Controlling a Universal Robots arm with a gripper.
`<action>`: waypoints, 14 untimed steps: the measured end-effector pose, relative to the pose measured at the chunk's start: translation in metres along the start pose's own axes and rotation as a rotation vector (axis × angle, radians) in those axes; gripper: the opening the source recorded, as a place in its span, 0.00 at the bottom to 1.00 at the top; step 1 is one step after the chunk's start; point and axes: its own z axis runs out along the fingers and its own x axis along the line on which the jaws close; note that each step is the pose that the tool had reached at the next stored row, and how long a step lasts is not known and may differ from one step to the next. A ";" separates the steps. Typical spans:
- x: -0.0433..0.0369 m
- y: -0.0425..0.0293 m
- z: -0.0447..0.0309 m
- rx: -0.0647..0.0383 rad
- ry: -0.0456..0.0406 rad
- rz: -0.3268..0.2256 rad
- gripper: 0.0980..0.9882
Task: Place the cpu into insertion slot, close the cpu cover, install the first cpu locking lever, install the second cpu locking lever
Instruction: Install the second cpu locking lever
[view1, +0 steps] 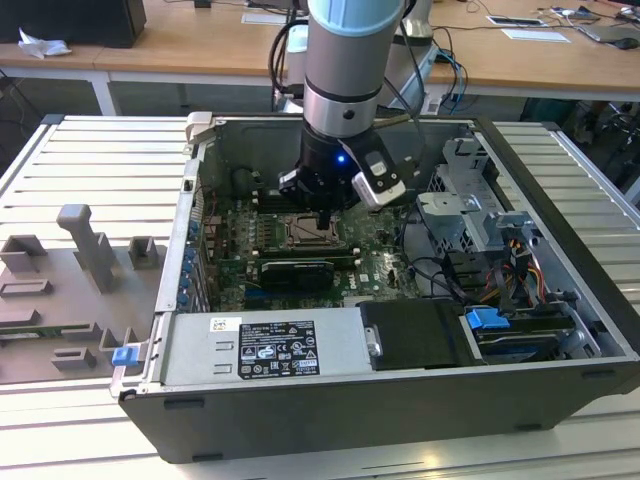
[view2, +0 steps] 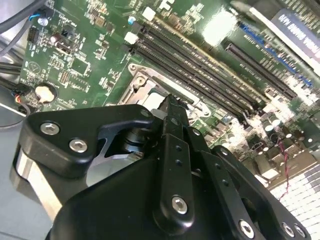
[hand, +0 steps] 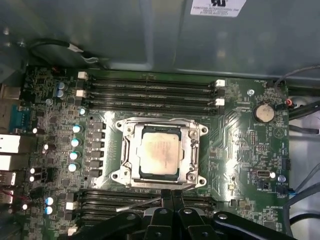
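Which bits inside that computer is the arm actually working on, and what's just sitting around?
Part of the job:
- square silver-grey metal chip
- silver metal frame cover around it
- black claw

Just there:
- long black memory slots
- round silver coin battery
- grey plastic fixtures

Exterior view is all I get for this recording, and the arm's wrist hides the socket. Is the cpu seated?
Observer: Yes. In the first wrist view the cpu lies flat, its silver top facing up.
Operator: And the cover?
Observer: The cpu cover is down, framing the chip through its window.
Operator: Where is the gripper, then?
Observer: The gripper is at the cover's edge, beside a thin metal lever that slants out over the memory slots.
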 end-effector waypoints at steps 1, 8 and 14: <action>0.0019 -0.0017 0.0006 -0.001 0.0000 0.000 0.01; 0.0260 -0.0048 0.0088 -0.004 -0.0001 0.000 0.01; 0.0340 -0.0061 0.0238 -0.004 -0.0001 0.000 0.01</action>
